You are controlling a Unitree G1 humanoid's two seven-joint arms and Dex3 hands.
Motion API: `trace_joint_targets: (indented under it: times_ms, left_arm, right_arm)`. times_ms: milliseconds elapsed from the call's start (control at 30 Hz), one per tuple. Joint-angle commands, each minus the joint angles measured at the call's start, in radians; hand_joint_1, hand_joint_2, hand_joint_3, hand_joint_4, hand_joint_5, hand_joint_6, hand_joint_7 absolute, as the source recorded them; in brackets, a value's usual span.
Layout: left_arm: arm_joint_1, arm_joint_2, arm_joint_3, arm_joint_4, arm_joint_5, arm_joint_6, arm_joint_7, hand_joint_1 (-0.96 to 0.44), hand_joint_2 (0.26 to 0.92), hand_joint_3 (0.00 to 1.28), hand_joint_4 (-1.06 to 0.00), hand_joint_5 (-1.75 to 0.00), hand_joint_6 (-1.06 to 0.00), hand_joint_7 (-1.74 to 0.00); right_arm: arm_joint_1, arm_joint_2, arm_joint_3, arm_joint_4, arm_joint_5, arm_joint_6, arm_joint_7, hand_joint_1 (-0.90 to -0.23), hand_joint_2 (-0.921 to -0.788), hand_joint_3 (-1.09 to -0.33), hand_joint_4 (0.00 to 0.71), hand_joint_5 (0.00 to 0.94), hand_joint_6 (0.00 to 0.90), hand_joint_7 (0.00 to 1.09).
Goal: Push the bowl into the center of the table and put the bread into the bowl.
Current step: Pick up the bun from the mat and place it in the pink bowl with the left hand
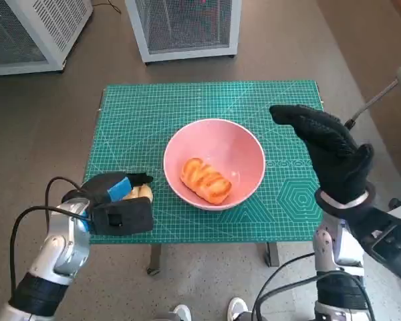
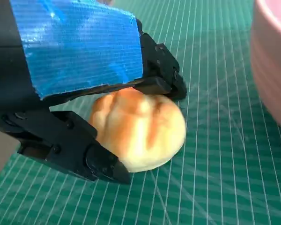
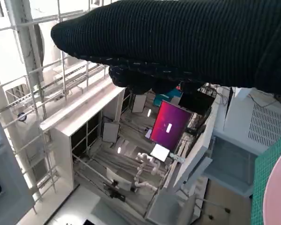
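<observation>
beside the pink bowl [image 1: 214, 164], left hand [image 1: 117, 200] grips a bread roll [image 2: 138, 129], right hand [image 1: 327, 150] empty, fingers spread

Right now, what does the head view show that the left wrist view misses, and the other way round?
Only the head view shows the gloved right hand raised over the table, and a glazed bread lying in the pink bowl. Only the left wrist view shows up close the left hand's fingers closed round a second bread roll resting on the green mat. Both show the left hand, that roll and the bowl.
</observation>
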Motion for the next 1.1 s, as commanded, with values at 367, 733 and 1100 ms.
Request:
trace_joint_targets:
  times_ms: [367,733,1100]
  left_arm:
    - [0.072,0.046,0.12,-0.227,-0.052,-0.008,-0.033,0.0,0.886,0.11,-0.73,-1.12,-0.62,-1.18]
    - [0.066,0.033,0.216,-0.422,-0.097,-0.001,-0.045,0.0,0.899,0.07,-0.76,-1.08,-0.63,-1.18]
    - [-0.048,-0.029,0.193,-0.51,-0.09,-0.005,-0.03,0.0,0.902,0.06,-0.78,-1.06,-0.64,-1.17]
  right_arm:
    - [0.012,-0.006,-0.003,0.016,0.001,0.005,0.016,-0.49,-0.921,-0.562,0.312,0.001,-0.001,0.61]
    - [0.006,-0.003,0.0,0.018,0.001,0.015,0.016,-0.495,-0.921,-0.562,0.312,0.001,-0.001,0.61]
    - [0.005,-0.002,0.004,0.025,0.001,0.018,0.022,-0.499,-0.921,-0.563,0.314,0.002,-0.001,0.61]
